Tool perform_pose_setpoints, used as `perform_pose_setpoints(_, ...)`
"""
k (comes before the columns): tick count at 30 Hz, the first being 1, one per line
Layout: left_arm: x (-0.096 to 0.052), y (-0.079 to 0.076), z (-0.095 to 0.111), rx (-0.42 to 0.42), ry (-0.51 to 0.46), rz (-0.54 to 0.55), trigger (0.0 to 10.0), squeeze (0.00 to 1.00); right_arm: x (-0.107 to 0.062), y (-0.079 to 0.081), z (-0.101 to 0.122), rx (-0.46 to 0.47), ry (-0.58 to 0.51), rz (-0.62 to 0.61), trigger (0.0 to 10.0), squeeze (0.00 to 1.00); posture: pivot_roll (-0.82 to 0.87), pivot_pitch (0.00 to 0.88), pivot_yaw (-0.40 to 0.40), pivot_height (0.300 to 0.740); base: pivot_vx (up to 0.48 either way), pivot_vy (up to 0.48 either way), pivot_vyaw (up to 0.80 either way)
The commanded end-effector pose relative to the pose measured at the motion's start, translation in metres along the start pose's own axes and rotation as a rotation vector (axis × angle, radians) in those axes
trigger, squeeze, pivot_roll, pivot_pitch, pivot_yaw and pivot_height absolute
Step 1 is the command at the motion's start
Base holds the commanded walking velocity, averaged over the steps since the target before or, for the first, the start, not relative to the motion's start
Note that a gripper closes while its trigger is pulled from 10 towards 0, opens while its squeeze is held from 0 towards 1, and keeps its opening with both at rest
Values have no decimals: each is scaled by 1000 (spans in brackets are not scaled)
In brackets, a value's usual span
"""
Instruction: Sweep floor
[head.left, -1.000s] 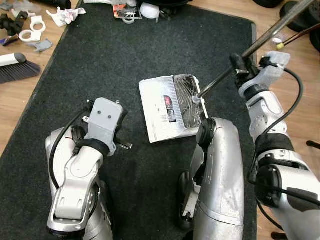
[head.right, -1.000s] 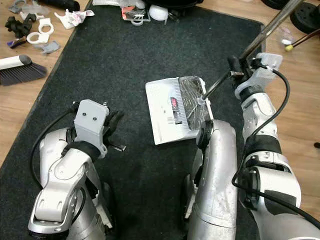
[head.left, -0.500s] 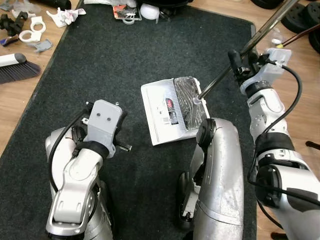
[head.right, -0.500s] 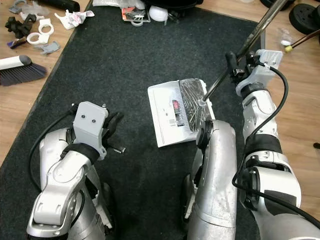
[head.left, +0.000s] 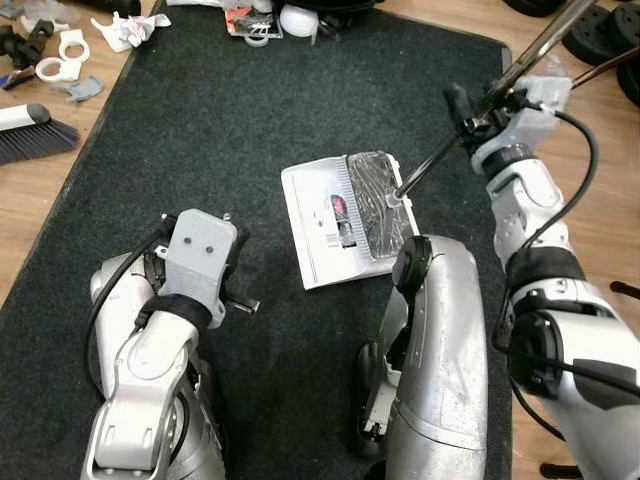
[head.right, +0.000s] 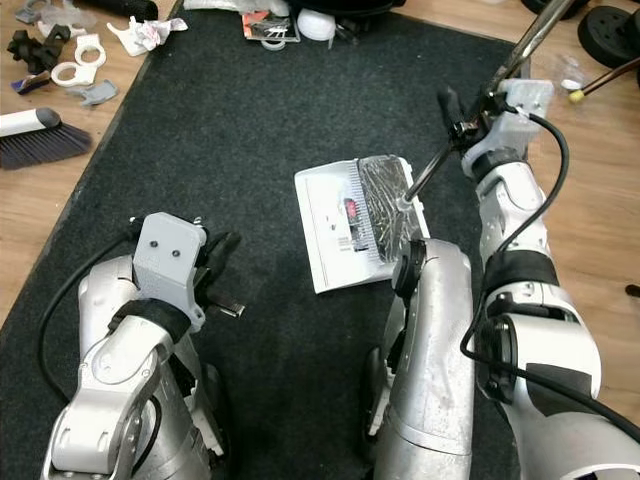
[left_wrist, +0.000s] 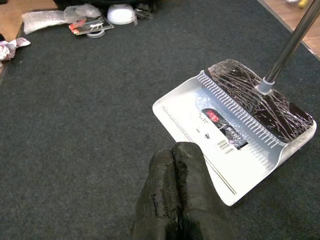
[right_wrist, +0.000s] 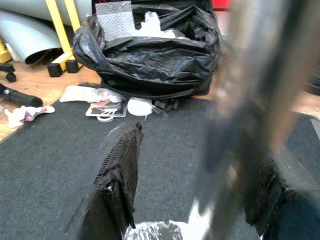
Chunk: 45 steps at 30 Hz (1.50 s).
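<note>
With the dustpan handle (head.left: 520, 62) between my right gripper's open fingers, left gripper (left_wrist: 175, 165) clenched empty, I judged sweeping barely begun: the white dustpan (head.left: 335, 225) held no debris, litter (head.left: 250, 20) lay far, broom (head.left: 35, 135) untouched.

Dustpan handle (right_wrist: 250, 100) blurred in right wrist view, upper end cut off by frame edge; brush (head.left: 35, 132) handle cut at left edge; label (left_wrist: 222, 144) print on dustpan (left_wrist: 200, 120) unreadable.

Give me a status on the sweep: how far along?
So far: the white dustpan on the dark rug holds no debris. Hands: right gripper is open around the dustpan's metal pole; left gripper is shut, empty. Left: litter at the rug's far edge, and the brush lying on the wood floor.
</note>
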<state>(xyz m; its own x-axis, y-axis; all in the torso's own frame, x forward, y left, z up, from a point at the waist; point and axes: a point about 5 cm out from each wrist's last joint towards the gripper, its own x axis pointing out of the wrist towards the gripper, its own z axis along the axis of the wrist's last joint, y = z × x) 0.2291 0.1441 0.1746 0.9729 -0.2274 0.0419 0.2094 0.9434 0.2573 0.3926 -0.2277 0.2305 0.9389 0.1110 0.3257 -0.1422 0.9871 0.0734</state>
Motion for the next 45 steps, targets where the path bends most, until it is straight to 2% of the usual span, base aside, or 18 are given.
perform_pose_setpoints(1, -4, -1, -3, -10, 21, -3, 10000, 0, -5, -7, -5, -17, 21, -19, 10000, 0, -51, 412, -155, 300, 0, 0, 0)
perform_pose_setpoints(2, -5, -1, -3, -10, 22, -2, 10000, 0, -6, -7, -6, -18, 25, -22, 3529, 0, -51, 412, -155, 300, 0, 0, 0)
perform_pose_setpoints(4, -5, -2, -3, -10, 22, -2, 10000, 0, -6, -8, -7, -19, 27, -25, 3529, 0, -51, 412, -156, 300, 0, 0, 0)
perform_pose_setpoints(5, -5, -2, -3, -10, 23, -2, 10000, 0, -7, -9, -8, -20, 30, -28, 0, 0, -53, 412, -155, 300, 0, 0, 0)
perform_pose_setpoints(9, -5, -2, -3, -12, 28, -2, 10000, 0, -14, -15, -14, -19, 40, -61, 0, 0, -60, 409, -155, 300, 0, 0, 0)
perform_pose_setpoints(20, -2, -3, -4, -19, 31, -1, 10000, 0, -26, -19, -28, -16, 60, -102, 0, 0, -74, 394, -160, 300, 0, 0, 0)
perform_pose_setpoints(22, -1, -4, -5, -20, 30, 0, 10000, 0, -28, -19, -29, 22, 51, -122, 0, 0, -77, 391, -160, 300, 0, 0, 0)
perform_pose_setpoints(23, 0, -4, -5, -21, 29, 0, 10000, 0, -27, -20, -27, 73, 31, -139, 0, 0, -79, 383, -158, 300, 0, 0, 0)
perform_pose_setpoints(24, 0, -4, -5, -21, 29, 0, 10000, 0, -27, -20, -27, 73, 31, -139, 0, 0, -79, 383, -158, 300, 0, 0, 0)
perform_pose_setpoints(27, 3, -3, -6, -24, 27, -2, 10000, 0, -23, -22, -21, 185, -18, -173, 0, 0, -83, 372, -157, 300, 0, 0, 0)
perform_pose_setpoints(37, 11, -4, -6, -27, 16, -9, 10000, 0, -21, -24, -15, 271, -65, -194, 0, 0, -95, 349, -155, 300, 0, 0, 0)
perform_pose_setpoints(38, 16, -5, -6, -28, 8, -16, 10000, 0, -19, -23, -15, 316, -47, -213, 10000, 0, -108, 324, -151, 300, 0, 0, 0)
perform_pose_setpoints(39, 16, -5, -6, -28, 8, -16, 10000, 0, -19, -23, -15, 316, -47, -213, 10000, 0, -108, 324, -151, 300, 0, 0, 0)
perform_pose_setpoints(41, 21, -6, -6, -27, 1, -23, 10000, 0, -18, -24, -12, 377, -65, -228, 10000, 0, -114, 311, -149, 300, 0, 0, 0)
perform_pose_setpoints(42, 23, -6, -7, -26, -3, -26, 10000, 0, -18, -26, -6, 391, -103, -227, 10000, 0, -121, 299, -148, 300, 0, 0, 0)
perform_pose_setpoints(45, 26, -7, -7, -25, -6, -28, 10000, 0, -19, -29, 0, 407, -141, -235, 10000, 0, -126, 288, -146, 300, 0, 0, 0)
